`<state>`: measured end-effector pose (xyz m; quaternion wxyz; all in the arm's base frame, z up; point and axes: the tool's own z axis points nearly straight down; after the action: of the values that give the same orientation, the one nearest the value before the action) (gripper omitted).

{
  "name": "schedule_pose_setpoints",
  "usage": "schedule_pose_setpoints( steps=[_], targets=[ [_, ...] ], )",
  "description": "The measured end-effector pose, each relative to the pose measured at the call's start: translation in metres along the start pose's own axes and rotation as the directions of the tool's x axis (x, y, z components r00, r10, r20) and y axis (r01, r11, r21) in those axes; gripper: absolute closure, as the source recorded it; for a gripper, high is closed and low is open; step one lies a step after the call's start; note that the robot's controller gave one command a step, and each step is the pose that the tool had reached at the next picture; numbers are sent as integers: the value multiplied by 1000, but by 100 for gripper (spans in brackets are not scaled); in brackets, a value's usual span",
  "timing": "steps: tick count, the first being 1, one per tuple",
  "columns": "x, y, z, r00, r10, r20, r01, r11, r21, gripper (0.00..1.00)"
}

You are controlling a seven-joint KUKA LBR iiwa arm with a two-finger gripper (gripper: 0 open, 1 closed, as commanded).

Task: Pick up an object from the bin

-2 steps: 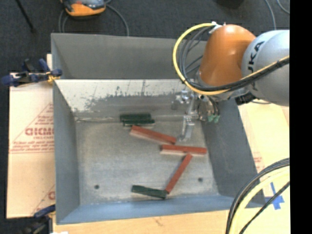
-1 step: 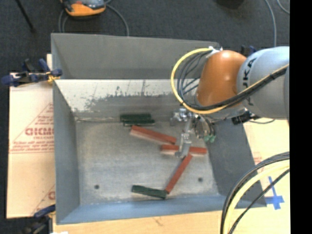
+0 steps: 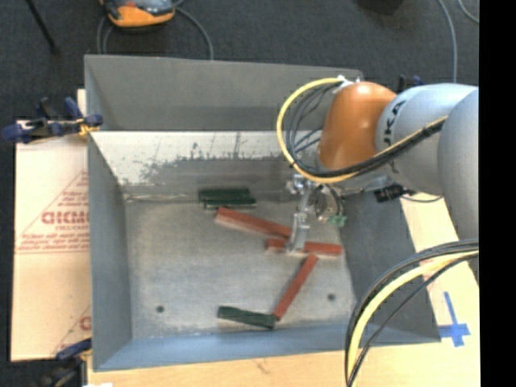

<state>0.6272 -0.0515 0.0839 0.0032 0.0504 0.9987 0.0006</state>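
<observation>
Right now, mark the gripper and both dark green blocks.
gripper [image 3: 298, 244], camera view, at its lower tip.
back dark green block [image 3: 227, 195], camera view, middle of top face.
front dark green block [image 3: 246, 318], camera view, middle of top face.

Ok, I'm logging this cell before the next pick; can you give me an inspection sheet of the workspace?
Surface: grey bin floor, back wall scratched.
Job's things: long red bar, short red bar and slanted red bar meeting mid-bin.
Clutter: back green bar by the rear wall; front green bar at the slanted bar's lower end.
Gripper: gripper low over the short red bar.
Cables: yellow and black cables looped at the wrist.
Surroundings: orange devices on dark floor.
</observation>
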Motion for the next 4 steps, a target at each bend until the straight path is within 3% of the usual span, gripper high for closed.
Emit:
schedule_pose_setpoints(
  steps=[1, 2, 3, 4],
  targets=[
    [50, 8, 9, 1000, 15, 2, -15, 1000, 2, 100],
    [50, 8, 9, 1000, 14, 2, -14, 1000, 2, 100],
    [58, -9, -48, 989, -147, -5, 147, 989, 2, 0],
    [61, -23, -97, 964, -267, -3, 267, 964, 2, 0]
  ],
)
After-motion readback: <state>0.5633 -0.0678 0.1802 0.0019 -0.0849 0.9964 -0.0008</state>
